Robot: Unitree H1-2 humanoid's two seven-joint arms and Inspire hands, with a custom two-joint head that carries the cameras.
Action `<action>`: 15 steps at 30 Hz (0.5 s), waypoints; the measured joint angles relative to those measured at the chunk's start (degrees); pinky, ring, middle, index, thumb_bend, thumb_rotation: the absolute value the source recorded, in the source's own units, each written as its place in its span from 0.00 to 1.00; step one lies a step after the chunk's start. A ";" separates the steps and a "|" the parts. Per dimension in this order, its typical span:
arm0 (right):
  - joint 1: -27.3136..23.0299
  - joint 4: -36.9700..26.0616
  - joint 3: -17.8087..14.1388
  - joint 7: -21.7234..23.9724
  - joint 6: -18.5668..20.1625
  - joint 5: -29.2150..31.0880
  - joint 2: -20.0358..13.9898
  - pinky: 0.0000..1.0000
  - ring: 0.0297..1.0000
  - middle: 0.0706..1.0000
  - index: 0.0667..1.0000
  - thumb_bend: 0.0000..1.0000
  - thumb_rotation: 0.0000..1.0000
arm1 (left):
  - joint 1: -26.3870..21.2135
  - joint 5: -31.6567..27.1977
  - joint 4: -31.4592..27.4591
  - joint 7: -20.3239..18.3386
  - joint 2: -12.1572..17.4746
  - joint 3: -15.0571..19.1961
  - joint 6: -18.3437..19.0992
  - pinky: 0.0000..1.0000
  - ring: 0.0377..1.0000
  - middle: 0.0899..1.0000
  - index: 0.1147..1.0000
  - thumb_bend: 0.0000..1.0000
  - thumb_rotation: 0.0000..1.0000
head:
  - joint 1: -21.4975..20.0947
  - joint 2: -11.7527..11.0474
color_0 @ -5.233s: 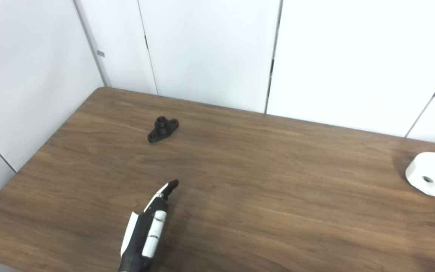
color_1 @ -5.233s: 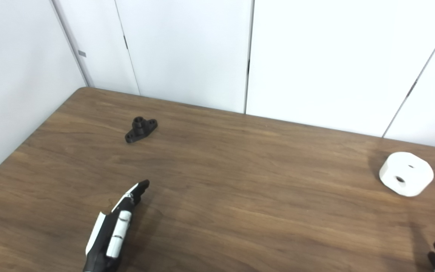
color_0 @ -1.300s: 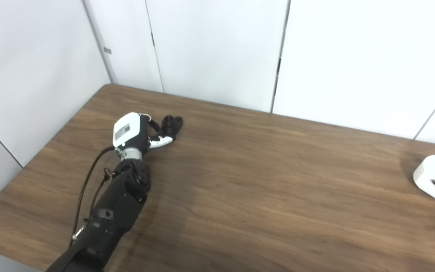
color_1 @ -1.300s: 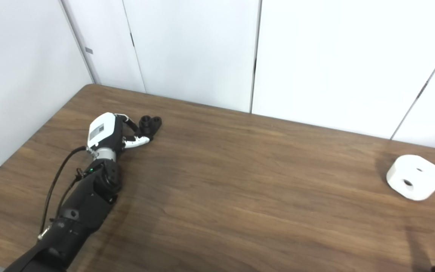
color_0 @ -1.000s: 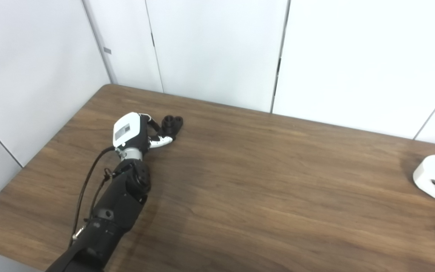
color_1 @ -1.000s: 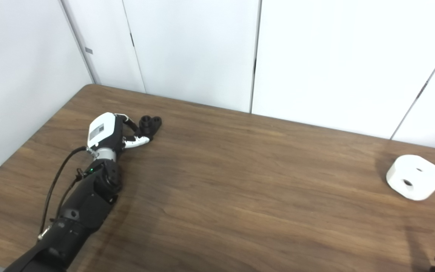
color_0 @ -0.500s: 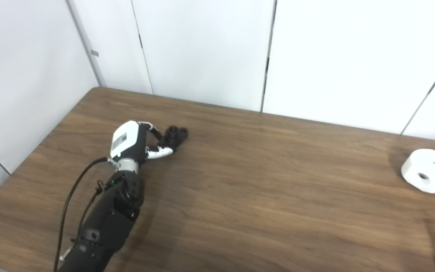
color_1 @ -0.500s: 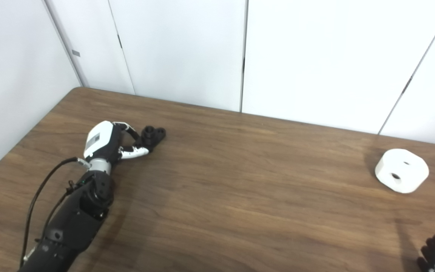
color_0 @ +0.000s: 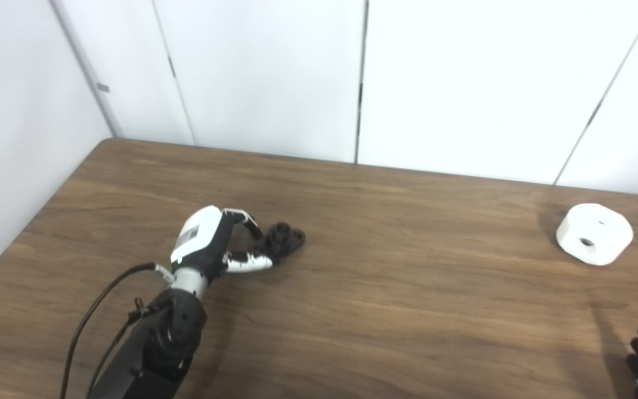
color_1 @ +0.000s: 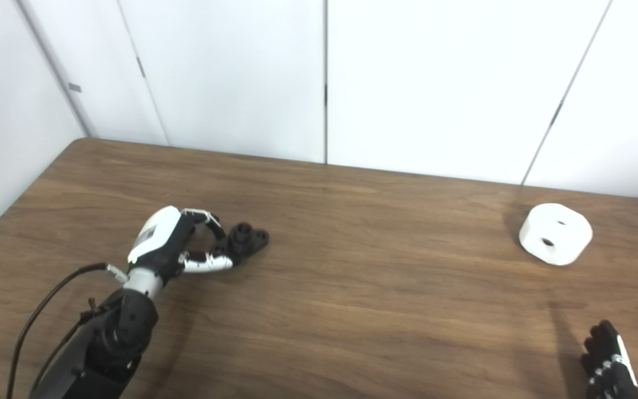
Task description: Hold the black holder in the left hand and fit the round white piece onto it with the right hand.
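Pinching the holder (color_0: pixel 286 239) was the left robot hand (color_0: pixel 216 246): fingers curled over the near end, thumb coming in underneath. Holder sat on the counter (color_0: pixel 385 288), left of centre, and I couldn't tell if it was touching the wood or just clear of it. The far lug and the upright boss stuck out past the fingertips.

White piece (color_1: pixel 555 233) lay far right on the counter, well apart from both hands, untouched. It was a round puck with a bore in the side facing the camera and a smaller hole on top.

Right robot hand (color_1: pixel 607 363) was only partly in view at the bottom right corner, near the counter edge, holding nothing. Fingers appeared loosely bunched; the hand was open.

Handling, my read:
- Holder looked like rigid plastic, small and light. Grip on one end only means it could pivot when pressed. Better to hold it across the base flange and keep the boss exposed.
- White piece looked stiff, smooth, probably printed and light. Take it across the outer wall, fingers opposite thumb, and keep the bore unobstructed.
- Smooth curved wall could slip in a fingertip grip.
- Mating probably needs bore and boss lined up closely; skew would likely jam it.
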 measured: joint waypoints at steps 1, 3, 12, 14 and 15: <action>0.02 -0.08 0.15 -0.15 0.00 -0.10 0.00 1.00 1.00 0.99 1.00 0.67 1.00 | 0.51 0.02 -1.05 -0.54 -0.15 -0.33 0.03 0.78 0.87 0.76 0.42 0.52 0.04 | -0.78 0.26; 0.15 -0.24 0.34 -0.39 0.00 -0.28 0.02 1.00 1.00 0.99 0.99 0.68 1.00 | 1.37 0.53 -2.43 -1.35 -0.59 -1.18 0.10 0.78 0.86 0.76 0.42 0.52 0.04 | -1.93 0.96; 1.00 -1.80 1.79 -1.71 0.47 -1.61 0.81 1.00 1.00 0.97 0.99 0.63 1.00 | 5.14 2.72 -7.65 -2.17 -3.82 -6.46 -1.40 0.77 0.85 0.76 0.42 0.52 0.04 | -5.18 4.31; 1.60 -3.15 2.49 -1.76 1.46 -2.20 0.95 1.00 1.00 0.98 0.99 0.59 1.00 | 5.90 2.84 -8.35 -2.26 -4.33 -7.39 -2.14 0.77 0.86 0.76 0.42 0.52 0.05 | -6.23 5.79; 1.85 -3.59 2.70 -1.77 1.76 -2.30 1.06 1.00 1.00 0.98 0.99 0.57 1.00 | 6.35 2.99 -8.94 -2.45 -4.48 -8.01 -2.17 0.78 0.86 0.77 0.42 0.52 0.05 | -6.59 6.50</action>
